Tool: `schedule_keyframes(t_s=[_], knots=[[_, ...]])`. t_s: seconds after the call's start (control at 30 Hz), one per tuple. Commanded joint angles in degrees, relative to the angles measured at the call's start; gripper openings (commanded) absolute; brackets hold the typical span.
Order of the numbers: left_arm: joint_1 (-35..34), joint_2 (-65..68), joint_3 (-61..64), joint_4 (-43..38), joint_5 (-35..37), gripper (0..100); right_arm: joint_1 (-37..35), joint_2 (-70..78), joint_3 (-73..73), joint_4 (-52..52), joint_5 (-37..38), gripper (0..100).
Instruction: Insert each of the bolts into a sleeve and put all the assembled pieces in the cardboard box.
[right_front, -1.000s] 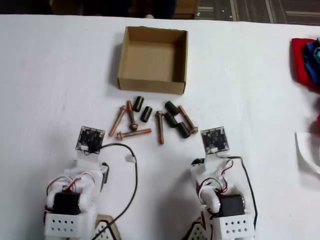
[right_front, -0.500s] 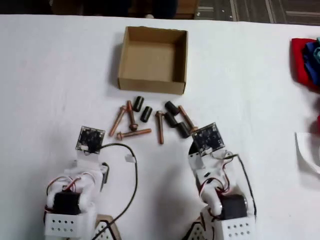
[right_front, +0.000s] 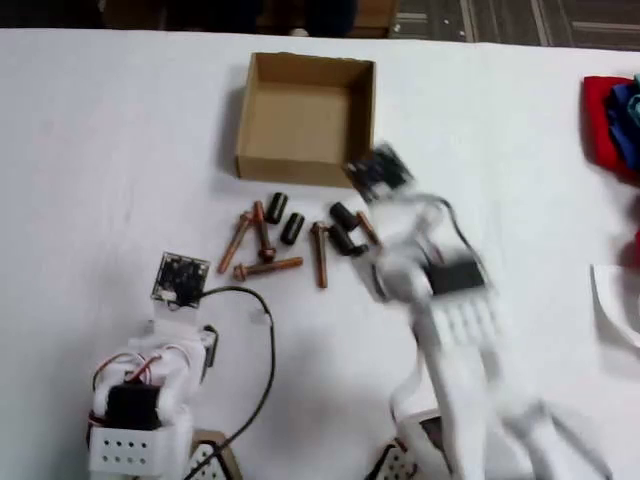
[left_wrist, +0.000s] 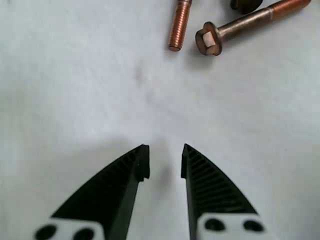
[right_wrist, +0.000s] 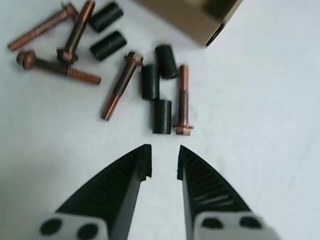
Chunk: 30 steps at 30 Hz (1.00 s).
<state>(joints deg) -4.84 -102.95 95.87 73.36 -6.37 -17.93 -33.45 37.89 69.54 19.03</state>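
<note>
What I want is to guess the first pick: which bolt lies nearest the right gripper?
The bolt beside the three clustered sleeves, its head toward the right gripper; the other four bolts lie beyond those sleeves.

Bright, even light; soft shadows

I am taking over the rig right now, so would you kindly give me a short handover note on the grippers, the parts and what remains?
Left gripper: open a little, empty, low over the table near two bolts.
Right gripper: open a little, empty, just short of the parts.
Five bolts and five sleeves lie loose between the arms and the cardboard box, which is empty.
Done: nothing. Left: all five insertions, then boxing.
</note>
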Motion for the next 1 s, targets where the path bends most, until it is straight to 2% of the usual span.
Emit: schedule_keyframes(t_s=[0.0,0.17,0.43,0.63,0.97], knots=[[0.53,-1.23,1.19,0.18,0.35,13,-0.57,24.84,-13.27,2.42,0.0,8.4],[0.53,-1.23,1.19,0.18,0.35,13,-0.75,40.13,-25.05,4.09,0.26,8.4],[0.53,-1.23,1.19,0.18,0.35,13,-4.79,47.78,-29.45,2.95,-0.09,13.0],[0.53,-1.23,1.19,0.18,0.35,13,-2.77,50.33,-29.45,0.66,0.0,13.0],[0.53,-1.23,1.19,0.18,0.35,13,-3.65,45.05,-30.07,4.53,0.44,13.0]])
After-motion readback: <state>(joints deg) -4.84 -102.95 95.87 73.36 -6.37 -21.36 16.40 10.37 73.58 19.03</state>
